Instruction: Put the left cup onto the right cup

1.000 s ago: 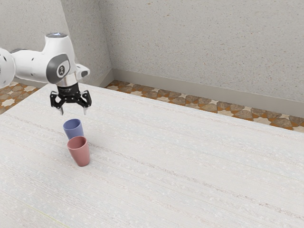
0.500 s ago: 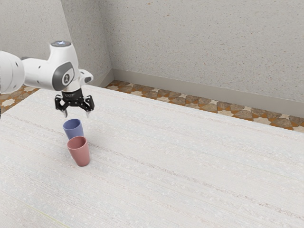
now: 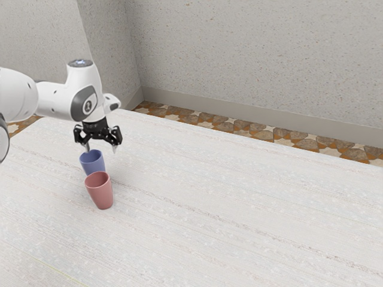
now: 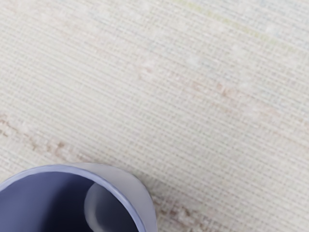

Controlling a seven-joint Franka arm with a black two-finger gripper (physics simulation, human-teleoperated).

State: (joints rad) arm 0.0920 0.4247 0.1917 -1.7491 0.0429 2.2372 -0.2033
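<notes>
Two cups stand upright and close together on the pale table (image 3: 239, 197) toward the exterior view's left. The blue cup (image 3: 93, 162) is the farther one and the pink cup (image 3: 99, 189) stands just in front of it. My gripper (image 3: 99, 146) hangs open just above the blue cup's far rim, fingers pointing down and apart, touching nothing. In the wrist view the blue cup (image 4: 63, 200) shows its open mouth and dark inside, right under my hand.
The table's far edge runs along a strip of patterned floor (image 3: 251, 128) below the grey wall. A wide stretch of bare tabletop lies toward the exterior view's right of the cups.
My hand has moved toward the exterior view's right and lower, from above and left of the blue cup to just over its rim. The fingers stay open. Neither cup has moved.
</notes>
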